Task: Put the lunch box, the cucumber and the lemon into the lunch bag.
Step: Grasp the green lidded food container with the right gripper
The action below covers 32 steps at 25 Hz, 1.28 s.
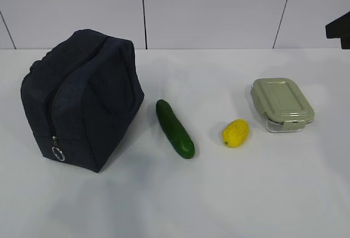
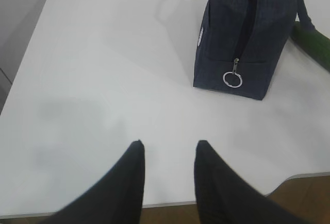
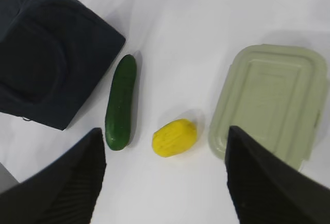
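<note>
The exterior view looks down at a slant from the front of the white table (image 1: 257, 194) toward the back wall, far enough to take in all 4 items in a row.

The left wrist view sits behind the left gripper (image 2: 169, 152), near the table edge, and faces across the surface to the zipper end of the lunch bag (image 2: 242, 33).

The right wrist view hangs high over the right gripper (image 3: 165, 147) and looks almost straight down, closer than the exterior camera.

All 3 views share the lunch bag. The exterior and right wrist views also share the cucumber (image 3: 121, 103), the lemon (image 3: 174, 137) and the lunch box (image 3: 270, 100).
</note>
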Each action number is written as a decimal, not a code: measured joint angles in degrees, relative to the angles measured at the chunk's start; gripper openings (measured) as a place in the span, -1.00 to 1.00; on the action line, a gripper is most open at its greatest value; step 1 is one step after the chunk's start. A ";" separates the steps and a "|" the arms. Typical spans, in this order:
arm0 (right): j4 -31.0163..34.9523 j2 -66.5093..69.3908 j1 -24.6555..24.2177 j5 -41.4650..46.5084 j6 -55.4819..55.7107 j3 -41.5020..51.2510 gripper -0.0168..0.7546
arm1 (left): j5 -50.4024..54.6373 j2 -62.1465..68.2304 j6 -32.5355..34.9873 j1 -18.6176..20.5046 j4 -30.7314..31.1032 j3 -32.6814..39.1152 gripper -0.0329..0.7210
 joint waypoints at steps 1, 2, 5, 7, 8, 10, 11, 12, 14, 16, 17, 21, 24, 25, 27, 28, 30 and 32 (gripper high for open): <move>0.15 1.49 -0.50 -0.10 0.02 -1.02 0.44 | 0.00 0.00 0.00 0.00 0.00 0.00 -0.28; 0.13 3.13 -0.92 -0.11 0.02 -2.08 0.44 | 0.00 0.00 0.00 0.00 0.00 0.00 -0.28; 0.18 7.16 -1.56 -0.20 0.02 -3.82 0.44 | 0.00 0.00 0.00 0.00 0.00 0.00 -0.28; 0.18 9.83 -1.64 -0.32 0.02 -4.03 0.44 | 0.00 0.00 0.00 0.00 0.00 0.00 -0.28; 0.05 10.95 -1.64 -0.32 0.02 -4.03 0.44 | 0.00 0.00 0.00 0.00 0.00 0.00 -0.28; -0.02 13.41 -1.64 -0.43 -1.05 -4.05 0.44 | 0.00 0.00 0.00 0.00 0.00 0.00 -0.28; -0.02 14.48 -1.64 -0.44 -1.59 -4.05 0.44 | 0.00 0.00 0.00 0.00 0.00 0.00 -0.28; -0.02 15.31 -1.64 -0.53 -2.02 -4.05 0.44 | 0.00 0.00 0.00 0.00 0.00 0.00 -0.28; -0.02 17.07 -1.64 -0.53 -2.48 -4.15 0.44 | 0.00 0.00 0.00 0.00 0.00 0.00 -0.28; -0.62 18.38 -1.64 -0.76 -3.05 -4.15 0.44 | 0.00 0.00 0.00 0.00 0.00 0.00 -0.28; -1.49 18.97 -1.64 -0.89 -3.32 -4.15 0.44 | 0.00 0.00 0.00 0.00 0.00 0.00 -0.28; -3.28 19.81 -1.77 -1.00 -3.67 -4.15 0.44 | 0.00 0.00 0.00 0.00 0.00 0.00 -0.28; -0.79 21.47 -1.77 -1.13 -3.92 -4.80 0.44 | 0.00 0.00 0.00 0.00 0.00 0.00 -0.28; -0.35 22.31 -1.77 -1.13 -4.03 -5.31 0.44 | 0.00 0.00 0.00 0.00 -0.10 0.00 -0.28; 0.29 24.89 -1.77 -1.13 -4.03 -6.98 0.44 | 0.00 0.00 0.00 0.00 -0.10 0.00 -0.28; 0.86 26.29 -1.77 -1.13 -4.03 -7.90 0.44 | 0.00 0.00 0.00 0.00 -0.10 0.00 -0.28; 2.00 28.47 -2.04 -1.13 -4.03 -9.80 0.44 | 0.00 0.00 0.00 0.00 -0.10 0.00 -0.28; 2.34 29.54 -2.17 -1.37 -4.03 -11.53 0.44 | 0.00 0.00 0.00 0.00 -0.10 0.00 -0.28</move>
